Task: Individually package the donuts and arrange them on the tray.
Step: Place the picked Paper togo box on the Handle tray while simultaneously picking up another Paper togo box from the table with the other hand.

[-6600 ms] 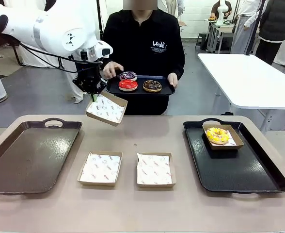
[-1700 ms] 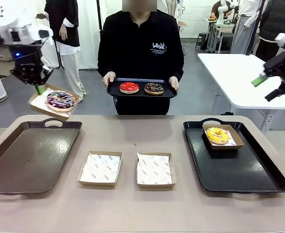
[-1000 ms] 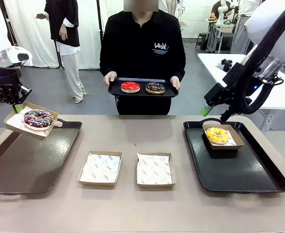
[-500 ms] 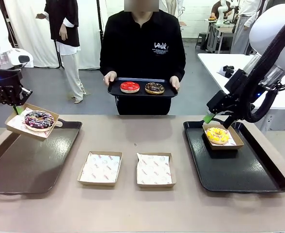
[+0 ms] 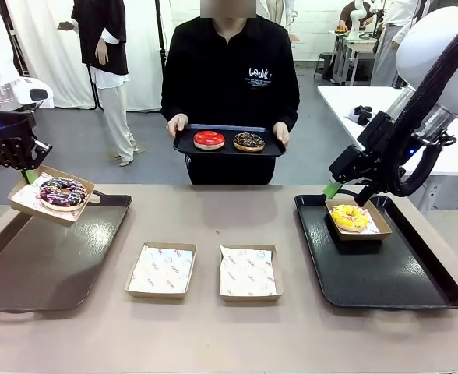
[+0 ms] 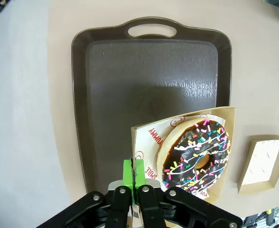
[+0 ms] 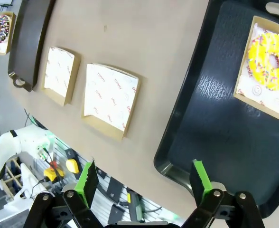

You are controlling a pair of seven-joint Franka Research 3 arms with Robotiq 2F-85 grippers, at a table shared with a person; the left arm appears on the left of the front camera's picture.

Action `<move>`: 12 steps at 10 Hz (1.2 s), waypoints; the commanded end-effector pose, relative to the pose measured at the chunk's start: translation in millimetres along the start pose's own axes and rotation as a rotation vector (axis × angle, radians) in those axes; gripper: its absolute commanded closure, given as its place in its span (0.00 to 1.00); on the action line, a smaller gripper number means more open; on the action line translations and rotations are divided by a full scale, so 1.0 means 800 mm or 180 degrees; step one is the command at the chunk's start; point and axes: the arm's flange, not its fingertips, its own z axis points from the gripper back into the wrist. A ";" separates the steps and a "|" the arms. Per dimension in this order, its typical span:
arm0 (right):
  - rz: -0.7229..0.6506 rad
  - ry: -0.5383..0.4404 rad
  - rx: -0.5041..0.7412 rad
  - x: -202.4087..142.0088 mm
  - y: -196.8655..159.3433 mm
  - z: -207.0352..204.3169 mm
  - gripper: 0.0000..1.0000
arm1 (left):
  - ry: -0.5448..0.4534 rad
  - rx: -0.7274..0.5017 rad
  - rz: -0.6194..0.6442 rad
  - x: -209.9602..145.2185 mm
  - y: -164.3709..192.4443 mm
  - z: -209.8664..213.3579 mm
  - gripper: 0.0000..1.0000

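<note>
My left hand [image 6: 134,172], clamped tight on a square cardboard box [image 6: 151,145], holds the sprinkled purple donut [image 6: 184,154] at frame left over a glossy dark tray [image 6: 149,76]. My right hand [image 7: 144,176] hangs wide open and empty beside the boxed yellow donut [image 5: 350,217].

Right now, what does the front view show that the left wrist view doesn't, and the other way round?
Front view adds the person's small tray carrying a red donut and a chocolate donut, the yellow donut boxed on the right tray, and the open right gripper. Left wrist view adds a close look at the left gripper shut on the box edge. Both show the purple donut in that box above the left tray, plus an empty box.
</note>
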 end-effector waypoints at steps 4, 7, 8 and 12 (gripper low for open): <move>-0.0204 0.0495 -0.0802 0.004 0.070 -0.037 0.00 | -0.0035 -0.0073 0.0009 0.015 0.005 -0.013 0.99; -0.0185 0.0625 -0.1218 0.014 0.129 -0.097 0.00 | -0.0010 -0.0064 0.0013 0.038 0.023 -0.047 0.99; -0.0296 0.0710 -0.1283 0.019 0.139 -0.119 0.00 | -0.0031 -0.0084 0.0044 0.045 0.033 -0.057 0.99; -0.0575 0.0579 -0.1277 0.028 0.150 -0.175 0.00 | -0.0048 -0.0256 0.0075 0.064 0.058 -0.088 0.99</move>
